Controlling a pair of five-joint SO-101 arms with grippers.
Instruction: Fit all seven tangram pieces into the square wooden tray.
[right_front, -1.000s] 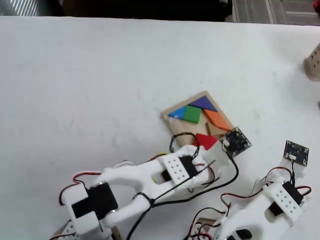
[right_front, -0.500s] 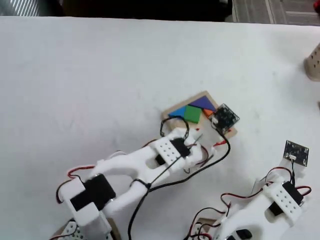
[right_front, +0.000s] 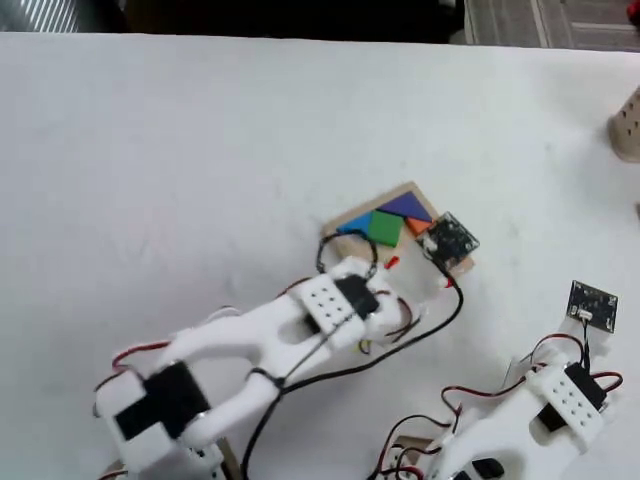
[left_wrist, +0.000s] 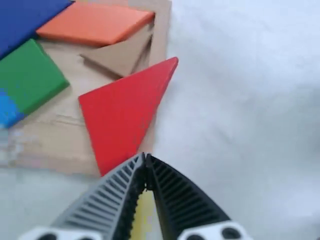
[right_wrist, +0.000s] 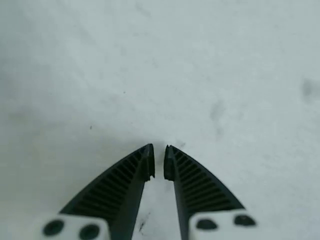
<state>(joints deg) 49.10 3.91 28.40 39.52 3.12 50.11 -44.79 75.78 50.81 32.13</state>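
Left gripper (left_wrist: 146, 169), clenched empty, tips at the red triangle (left_wrist: 122, 115) lying over the tray (left_wrist: 161, 30) rim; its camera board (right_front: 448, 240) covers the tray's lower right. Right gripper (right_wrist: 159, 164) closed, empty.

Tray (left_wrist: 45, 145) bare matt wood; red triangle (left_wrist: 122, 117) smooth painted finish; left pincer (left_wrist: 146, 165) ribbed black plastic; table (left_wrist: 250, 100) white, matt.

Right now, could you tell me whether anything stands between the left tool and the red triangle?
Nothing visible does. The left tool, shut, sits right at the red triangle, which lies across the rim of the wooden tray with one corner over the table.
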